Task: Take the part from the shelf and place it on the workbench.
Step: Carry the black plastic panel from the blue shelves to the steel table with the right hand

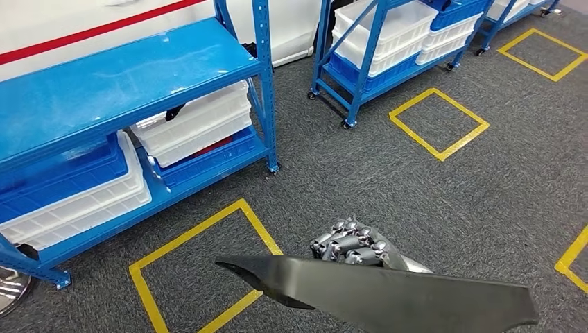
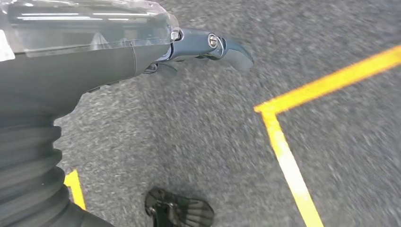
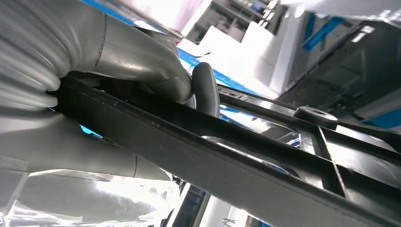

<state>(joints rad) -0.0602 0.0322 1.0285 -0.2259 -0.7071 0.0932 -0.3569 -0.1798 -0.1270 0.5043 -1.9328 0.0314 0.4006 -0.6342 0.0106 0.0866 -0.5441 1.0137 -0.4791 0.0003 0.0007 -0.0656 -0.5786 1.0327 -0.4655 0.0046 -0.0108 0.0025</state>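
The part [image 1: 388, 295] is a long, flat dark grey piece with a pointed end, lying across the bottom of the head view above the carpet. My right hand [image 1: 350, 246] grips it from behind, fingers curled over its far edge. In the right wrist view the thumb [image 3: 142, 71] presses on a black ribbed side of the part [image 3: 236, 156]. The blue shelf [image 1: 125, 83] stands at the left, apart from the part. My left hand [image 2: 208, 47] hangs over the floor, a dark finger stretched out with nothing in it.
White and blue bins [image 1: 194, 125] fill the near shelf's lower levels. A second blue rack [image 1: 360, 76] with bins stands further back. Yellow tape squares [image 1: 438, 123] [image 1: 201, 270] mark the grey carpet. A round metal base [image 1: 10, 288] sits at the lower left.
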